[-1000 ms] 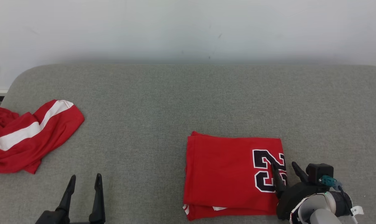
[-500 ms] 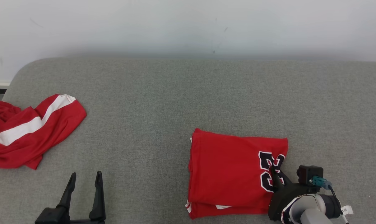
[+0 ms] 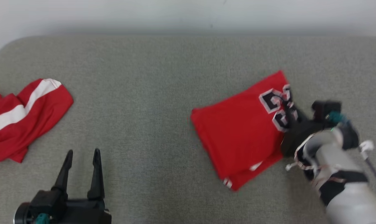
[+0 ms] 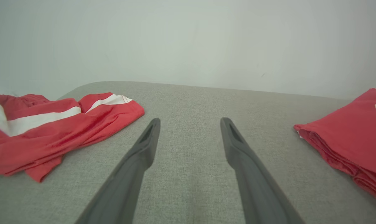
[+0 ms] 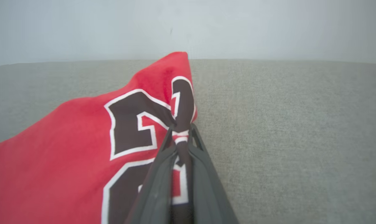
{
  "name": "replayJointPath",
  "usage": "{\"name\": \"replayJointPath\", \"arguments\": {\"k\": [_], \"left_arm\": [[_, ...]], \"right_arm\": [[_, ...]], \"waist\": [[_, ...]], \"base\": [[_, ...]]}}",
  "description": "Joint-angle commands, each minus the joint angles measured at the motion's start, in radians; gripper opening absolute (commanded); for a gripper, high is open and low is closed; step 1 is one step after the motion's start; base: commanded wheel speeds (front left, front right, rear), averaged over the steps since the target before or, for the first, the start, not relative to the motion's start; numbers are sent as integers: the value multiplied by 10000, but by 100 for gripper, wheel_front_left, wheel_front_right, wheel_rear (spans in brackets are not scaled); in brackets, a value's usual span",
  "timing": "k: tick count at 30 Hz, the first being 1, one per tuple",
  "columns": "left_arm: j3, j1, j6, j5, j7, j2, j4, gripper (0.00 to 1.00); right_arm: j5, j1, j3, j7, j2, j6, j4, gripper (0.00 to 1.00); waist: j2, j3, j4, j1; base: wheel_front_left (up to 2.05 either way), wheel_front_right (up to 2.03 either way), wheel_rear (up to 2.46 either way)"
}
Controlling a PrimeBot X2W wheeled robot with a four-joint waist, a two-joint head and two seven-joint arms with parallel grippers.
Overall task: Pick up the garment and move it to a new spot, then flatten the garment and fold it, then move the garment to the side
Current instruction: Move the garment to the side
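My right hand (image 5: 181, 137) pinches the folded red jersey with black numerals (image 3: 240, 137) by its numbered edge; my left hand (image 4: 189, 124) hovers spread above the grey fabric surface (image 3: 150, 93).

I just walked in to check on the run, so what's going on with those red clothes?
The robot's right gripper is shut on the numbered edge of the folded red jersey, bunching the cloth there. The rest of the jersey lies on the grey cushion. The left gripper is open and holds nothing. A crumpled red garment with a white stripe lies off to the left.
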Motion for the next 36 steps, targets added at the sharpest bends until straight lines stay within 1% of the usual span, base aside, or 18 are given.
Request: {"name": "replayJointPath", "arguments": {"k": [1,6,9,13,15,20,25,28,33,36], "left_arm": [[3,-306,-18,-11,-27,-17,-160,100],[30,-895,-87,119,-29,106,-658,100],[147,-1140,-97,212,-28,270,-1007,100],[205,-1301,-109,284,-29,430,-1286,100],[247,-1418,-105,364,-29,625,-1534,100],[319,-1403,-28,469,78,891,-1949,100],[446,-1219,55,516,309,1122,-2454,100],[493,-1118,64,520,482,1260,-2741,100],[527,-933,155,523,657,1339,-3112,100],[545,-908,188,500,727,1382,-3250,100]], "right_arm": [[42,-456,92,44,-338,-23,-59,0],[208,-1709,366,77,-1106,-23,-178,0],[307,-2366,606,114,-1501,-23,-224,0],[483,-2828,854,203,-1958,-23,-241,0],[818,-3235,1072,405,-2463,-23,-298,0],[1109,-3777,1596,608,-3202,-23,-428,0],[1401,-4403,2057,801,-3963,-23,-498,0],[1211,-4768,2441,859,-4334,-23,-482,0],[1275,-5418,2787,1012,-4877,-23,-368,0],[1335,-5706,3022,1041,-5040,-23,-289,0]], "waist": [[-1,836,-245,0],[-1,1968,-669,0],[-1,2540,-1084,0],[-1,2925,-1454,0],[-1,3242,-1797,0],[-1,3623,-2273,0],[-1,3867,-2533,0],[-1,3950,-2583,0],[-1,4059,-2586,0],[-1,4123,-2563,0]], "base": [[0,0,0],[0,0,0],[0,0,0],[0,0,0],[0,0,0],[0,0,0],[0,0,0],[0,0,0],[0,0,0],[0,0,0]]}}
